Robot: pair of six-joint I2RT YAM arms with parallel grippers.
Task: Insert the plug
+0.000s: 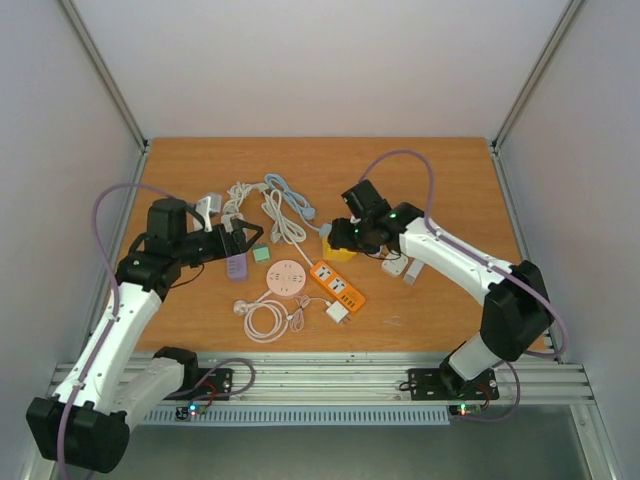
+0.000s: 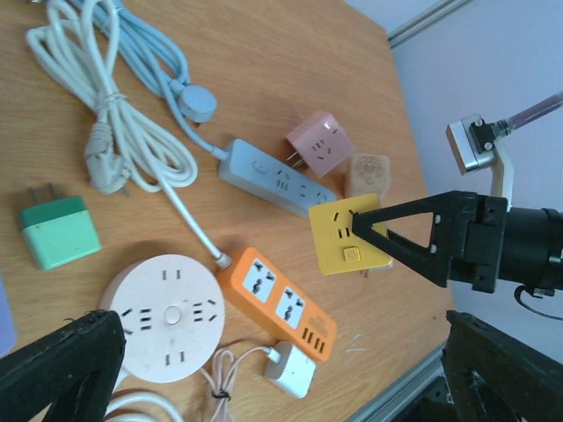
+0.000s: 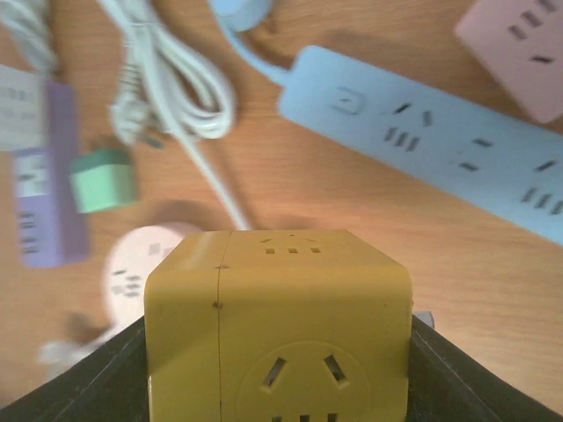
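My right gripper (image 1: 347, 236) is shut on a yellow cube plug adapter (image 1: 338, 251) and holds it above the table. In the right wrist view the cube (image 3: 277, 325) fills the gap between the fingers (image 3: 88, 378). In the left wrist view the cube (image 2: 346, 234) hangs between the blue power strip (image 2: 274, 178) and the orange power strip (image 2: 277, 303), with the right gripper (image 2: 387, 230) gripping it. My left gripper (image 1: 238, 243) is open and empty, over the purple power strip (image 1: 236, 266). Its fingers (image 2: 62, 369) are spread wide.
A round pink power strip (image 1: 286, 278), a green adapter (image 1: 261, 254), a white USB charger (image 1: 337, 311) with coiled cable, a pink cube adapter (image 2: 319, 145) and white and blue cords (image 1: 282, 205) lie around the middle of the wooden table (image 1: 450, 170).
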